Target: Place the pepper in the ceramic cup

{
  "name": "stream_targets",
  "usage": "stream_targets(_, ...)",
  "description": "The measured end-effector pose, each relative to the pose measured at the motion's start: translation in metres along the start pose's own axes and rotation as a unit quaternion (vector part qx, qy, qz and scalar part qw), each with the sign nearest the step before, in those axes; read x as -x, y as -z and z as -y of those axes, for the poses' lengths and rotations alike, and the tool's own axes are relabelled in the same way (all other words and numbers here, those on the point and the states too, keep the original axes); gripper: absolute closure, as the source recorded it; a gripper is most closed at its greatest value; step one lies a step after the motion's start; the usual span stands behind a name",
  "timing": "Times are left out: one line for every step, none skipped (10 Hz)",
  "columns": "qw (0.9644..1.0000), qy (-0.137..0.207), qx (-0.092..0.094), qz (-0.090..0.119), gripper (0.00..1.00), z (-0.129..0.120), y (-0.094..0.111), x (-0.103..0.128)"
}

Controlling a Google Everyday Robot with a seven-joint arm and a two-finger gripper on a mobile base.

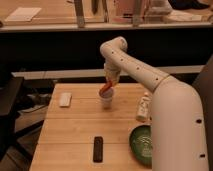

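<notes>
claw [110, 80]: just above the cup, at the pepper's upper end; whether apart or clamped, I cannot tell.
pepper [104, 89]: orange-red, slender, tapering, tilted, lower end at the cup's mouth.
cup [106, 99]: small, white, smooth cylinder, upright on the counter.
counter [70, 130]: pale wooden planks.
remote [98, 148]: flat black bar, well apart from the cup, toward the front.
bowl [142, 145]: round, green, front right.

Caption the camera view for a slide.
End effector above the white ceramic cup on the wooden table, orange-red pepper at its rim.
</notes>
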Motion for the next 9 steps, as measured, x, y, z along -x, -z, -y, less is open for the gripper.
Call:
stream_targets(1.0, 0.0, -0.001, -0.001, 0.96, 0.0, 0.0001, -0.0003)
stream_targets(1.0, 0.001, -0.002, -0.001, 0.96, -0.0003, -0.0006, -0.0006)
stream_targets(1.0, 0.002, -0.003, -0.001, 0.96, -0.0002, -0.0007, -0.0007)
stream_targets(1.0, 0.002, -0.003, -0.001, 0.96, -0.0006, -0.0013, -0.0005)
stream_targets(1.0, 0.003, -0.004, -0.001, 0.96, -0.001, -0.0013, -0.0005)
stream_targets(1.0, 0.004, -0.005, -0.002, 0.96, -0.0013, -0.0011, -0.0006)
stream_targets(1.0, 0.005, -0.006, -0.002, 0.96, -0.0017, -0.0016, -0.0007)
stream_targets(1.0, 0.006, -0.007, -0.003, 0.96, -0.0016, -0.0013, -0.0007)
stream_targets(0.9999, 0.007, -0.008, -0.004, 0.96, -0.0019, -0.0018, -0.0008)
